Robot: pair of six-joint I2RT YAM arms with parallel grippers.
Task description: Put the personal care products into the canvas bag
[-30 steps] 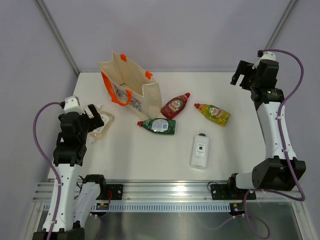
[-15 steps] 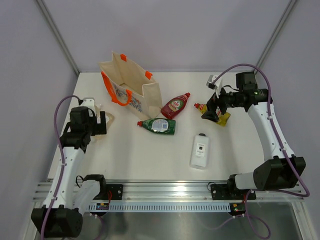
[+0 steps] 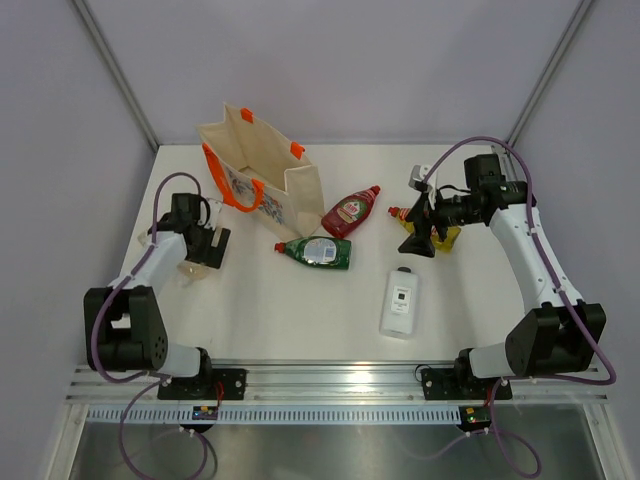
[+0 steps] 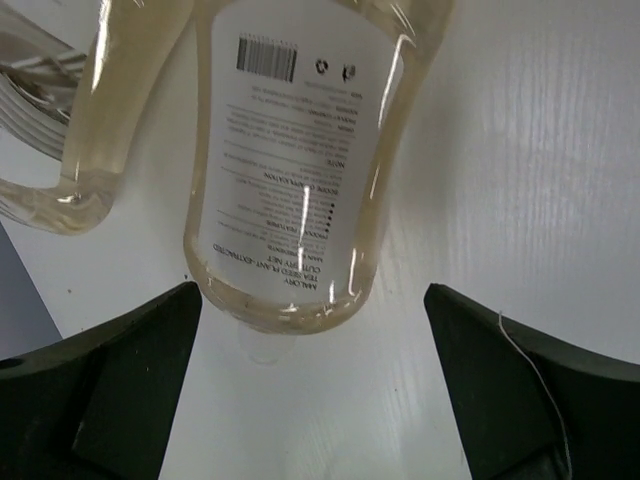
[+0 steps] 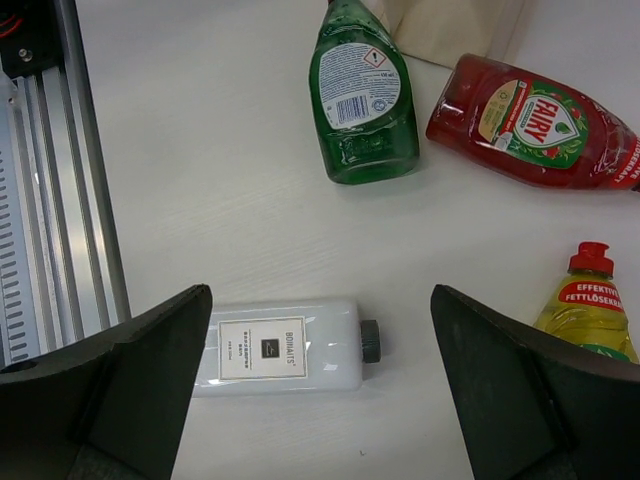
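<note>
The canvas bag (image 3: 262,178) stands open at the back left; a corner of the bag (image 5: 450,25) shows in the right wrist view. The red bottle (image 3: 351,212), green bottle (image 3: 318,251), yellow bottle (image 3: 440,232) and flat white bottle (image 3: 400,302) lie on the table. My right gripper (image 3: 418,236) hangs open above the yellow bottle's cap end. In its wrist view the white bottle (image 5: 290,360) lies far below, between the wide jaws of the right gripper (image 5: 320,300). My left gripper (image 4: 312,340) is open, just short of the base of the clear pale-yellow bottle (image 4: 295,170), beside a clear pouch (image 4: 45,170).
The aluminium rail (image 3: 330,385) runs along the table's near edge and also appears as the rail (image 5: 60,180) in the right wrist view. Grey walls close in the back and sides. The left arm (image 3: 150,270) reaches along the table's left edge.
The right arm swung from the far back right down to hover by the yellow bottle. The left arm stretched forward and lowered its gripper to the pale-yellow bottle. Both grippers stayed open.
</note>
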